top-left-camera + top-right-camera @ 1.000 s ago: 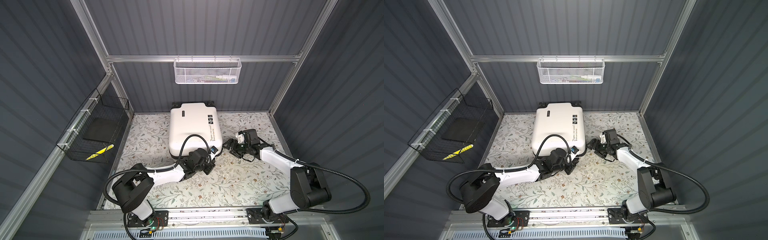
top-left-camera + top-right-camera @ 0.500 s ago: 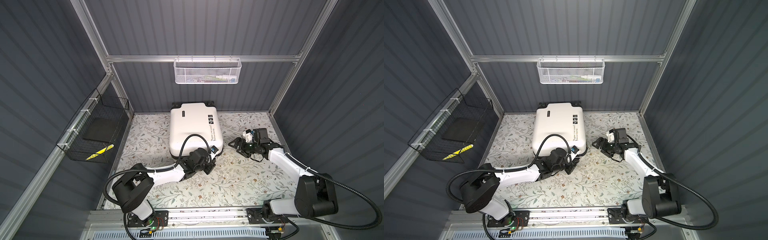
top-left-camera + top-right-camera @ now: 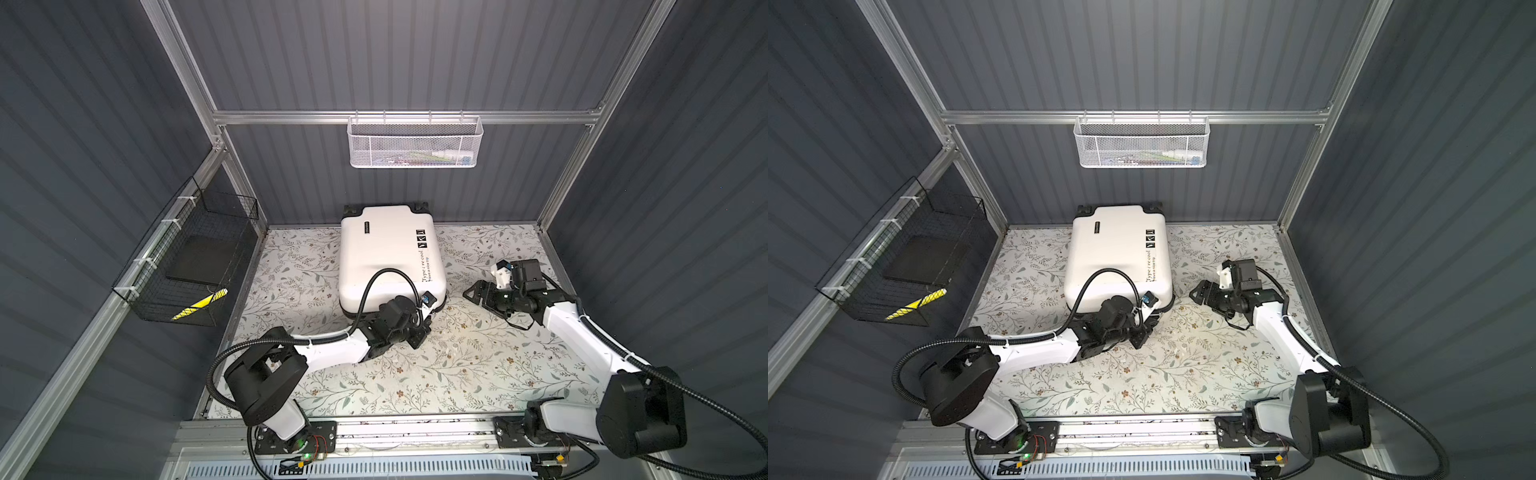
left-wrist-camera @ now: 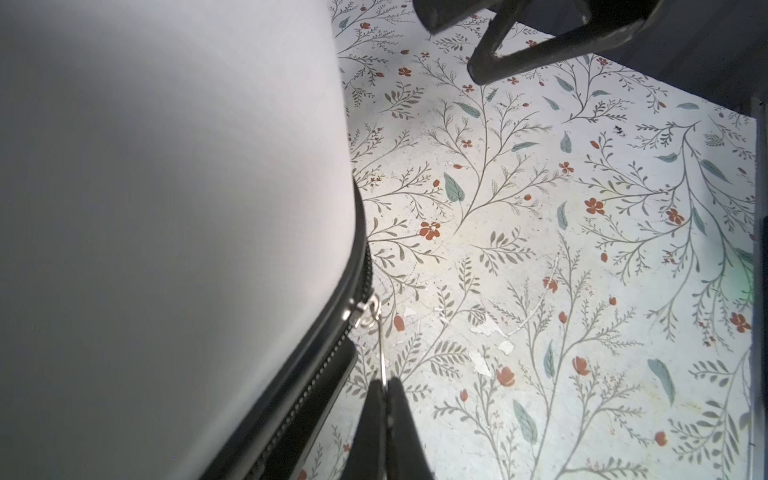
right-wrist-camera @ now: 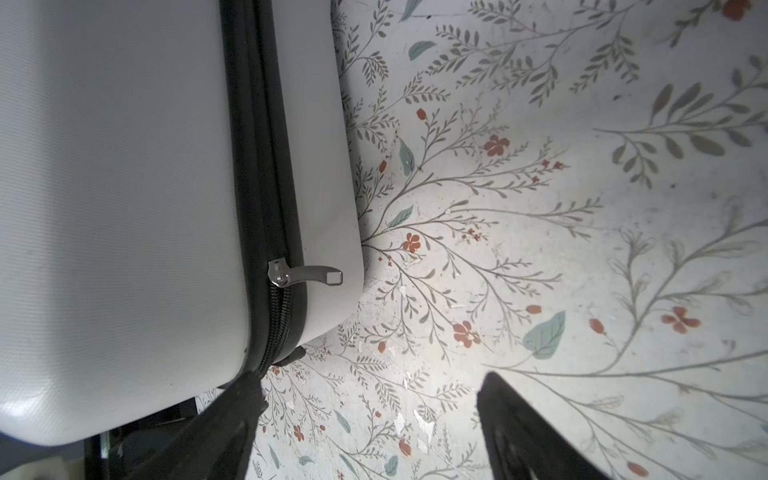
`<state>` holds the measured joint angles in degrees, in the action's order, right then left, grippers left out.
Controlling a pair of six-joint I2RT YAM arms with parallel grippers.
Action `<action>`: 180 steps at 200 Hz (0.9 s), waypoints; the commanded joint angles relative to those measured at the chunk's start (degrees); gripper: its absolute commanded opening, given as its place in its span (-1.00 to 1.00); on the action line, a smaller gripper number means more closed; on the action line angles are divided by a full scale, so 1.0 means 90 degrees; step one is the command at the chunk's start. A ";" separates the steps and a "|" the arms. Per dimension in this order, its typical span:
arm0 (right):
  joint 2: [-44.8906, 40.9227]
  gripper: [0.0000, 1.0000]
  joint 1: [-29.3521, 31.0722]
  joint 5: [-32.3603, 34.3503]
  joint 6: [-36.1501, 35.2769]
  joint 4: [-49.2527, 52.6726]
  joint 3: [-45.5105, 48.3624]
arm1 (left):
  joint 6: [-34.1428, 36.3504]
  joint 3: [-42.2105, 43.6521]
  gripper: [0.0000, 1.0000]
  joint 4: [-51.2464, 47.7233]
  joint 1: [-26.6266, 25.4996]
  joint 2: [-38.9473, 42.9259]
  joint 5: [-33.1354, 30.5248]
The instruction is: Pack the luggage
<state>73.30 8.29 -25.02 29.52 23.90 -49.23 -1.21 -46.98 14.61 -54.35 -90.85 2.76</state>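
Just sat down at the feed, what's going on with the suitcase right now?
The white luggage lies flat, lid up, on the floral table. The left hand is shut on a zipper pull at the near right corner. The right hand is open and empty beside the luggage's right side, where a second pull lies free against the shell. I cannot tell whether the zip is being opened or closed.

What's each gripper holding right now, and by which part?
Left gripper is shut on the zipper pull of the luggage, at the tab's free end. Right gripper open, holds nothing.
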 commanded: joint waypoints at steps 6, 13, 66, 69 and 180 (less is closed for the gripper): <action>-0.0059 0.67 0.0045 0.0090 -0.0086 0.0070 0.0166 | 0.0008 -0.0210 -1.00 0.0281 -0.0197 0.0245 0.0802; -0.0053 0.67 0.0069 0.0081 -0.0072 0.0049 0.0186 | 0.0011 -0.0199 -1.00 0.0284 -0.0192 0.0275 0.0788; 0.0125 0.66 0.0230 0.0011 0.0040 -0.0146 0.0265 | 0.0008 -0.0208 -1.00 0.0200 -0.0195 0.0357 0.0758; 0.0132 0.66 0.0231 0.0007 0.0054 -0.0143 0.0265 | 0.0008 -0.0209 -1.00 0.0195 -0.0200 0.0355 0.0748; -0.0016 0.93 0.0221 0.0118 0.0184 0.0162 -0.0118 | 0.0016 -0.0216 -0.32 -0.0611 -0.0193 0.1153 0.0012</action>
<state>74.19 10.24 -24.99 31.07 23.68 -47.86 -1.19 -47.77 12.12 -56.01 -83.33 3.73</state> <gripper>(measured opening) 0.935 0.315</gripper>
